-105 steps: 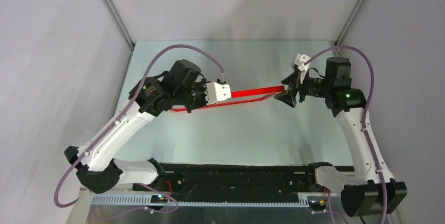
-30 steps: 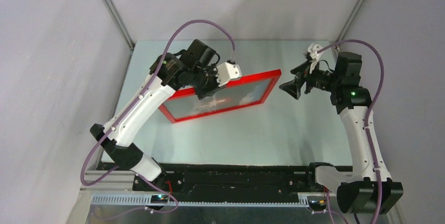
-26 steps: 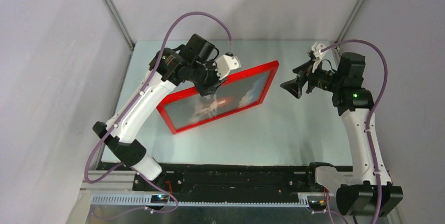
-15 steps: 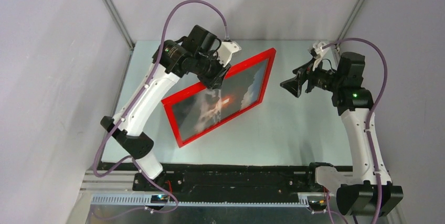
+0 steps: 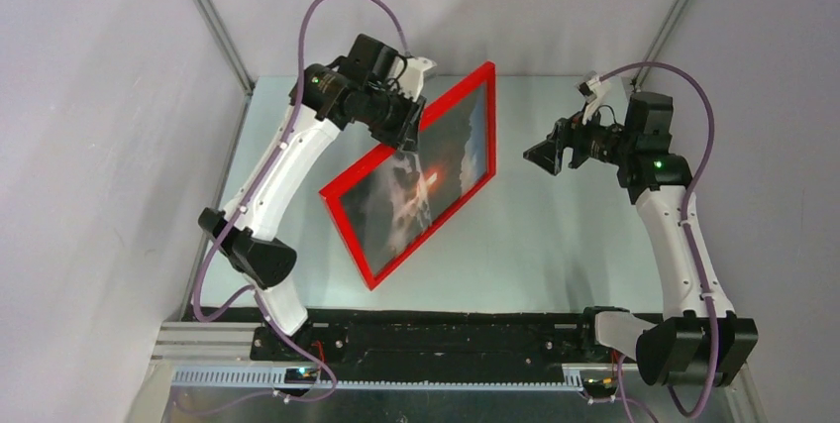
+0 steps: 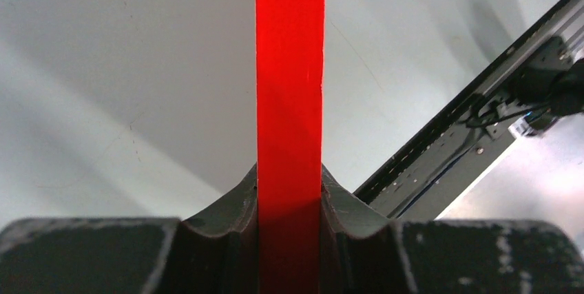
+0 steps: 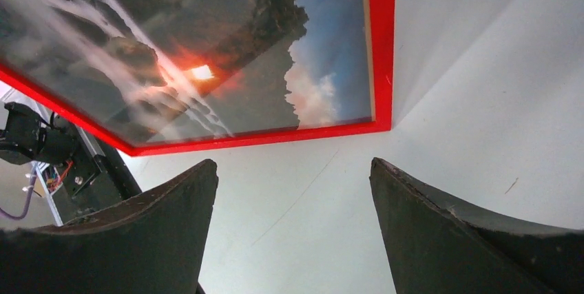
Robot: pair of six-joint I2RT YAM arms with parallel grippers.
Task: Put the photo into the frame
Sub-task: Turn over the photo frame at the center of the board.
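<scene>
1. Photo: sits behind the pane of frame, lifted and tilted over the middle-left of table, face turned up toward the overhead camera.
2. Reaches with its top corner toward back wall and points its lowest corner at near rail; cannot tell whether that low corner touches table.
3. Leaves a strip of table between its right edge and right gripper, with more table showing in front, toward the rail.
4. Clamped about midway along the upper-left edge by left gripper, fingers clenched on the red strip; left arm stretched high and forward from its base, wrist bent to the right.
5. Faced from the right by right gripper, fingers spread wide and grasping nothing, well apart from frame; right arm upright from its base, wrist turned left.
6. Left wrist view: gives only the red edge seen end-on, pinched between both fingers and running straight away; hides photo entirely.
7. Right wrist view: gives what the left cannot, namely dark rock, orange glow, white cloud and blue sky through the pane, plus one frame corner over table, beyond the open fingers.
</scene>
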